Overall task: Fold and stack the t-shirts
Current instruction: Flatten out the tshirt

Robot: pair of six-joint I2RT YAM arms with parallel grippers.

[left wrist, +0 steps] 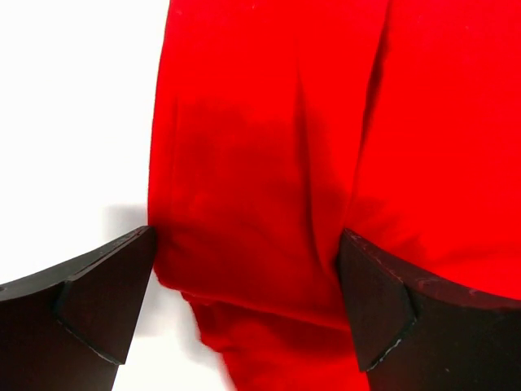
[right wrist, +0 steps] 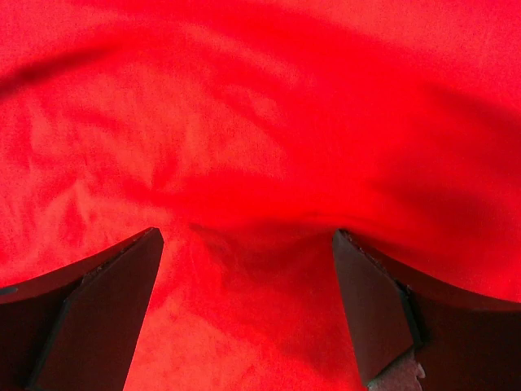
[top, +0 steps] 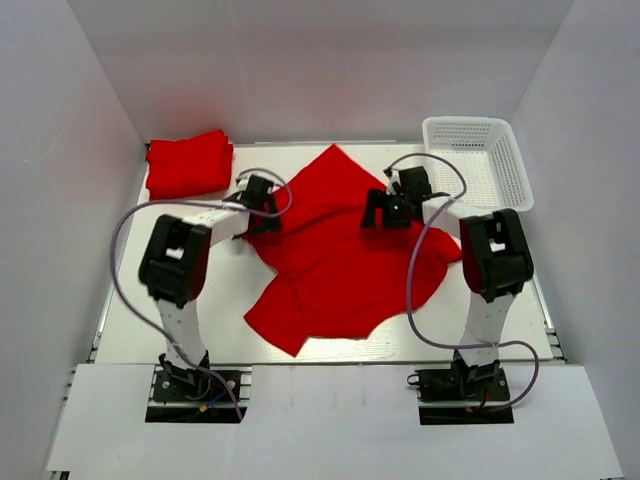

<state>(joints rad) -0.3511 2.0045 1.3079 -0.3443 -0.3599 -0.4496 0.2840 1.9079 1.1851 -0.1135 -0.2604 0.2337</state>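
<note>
A bright red t-shirt (top: 340, 255) lies spread and rumpled across the middle of the white table. A folded red t-shirt (top: 188, 163) sits at the far left corner. My left gripper (top: 262, 205) is open, low over the spread shirt's left edge; in the left wrist view the shirt (left wrist: 269, 179) fills the gap between the fingers (left wrist: 106, 301). My right gripper (top: 392, 212) is open over the shirt's upper right part; the right wrist view shows only red cloth (right wrist: 252, 163) between and beyond its fingers (right wrist: 370, 305).
A white plastic mesh basket (top: 475, 160) stands at the far right corner. White walls enclose the table on three sides. Light purple cables loop from both arms over the table and shirt.
</note>
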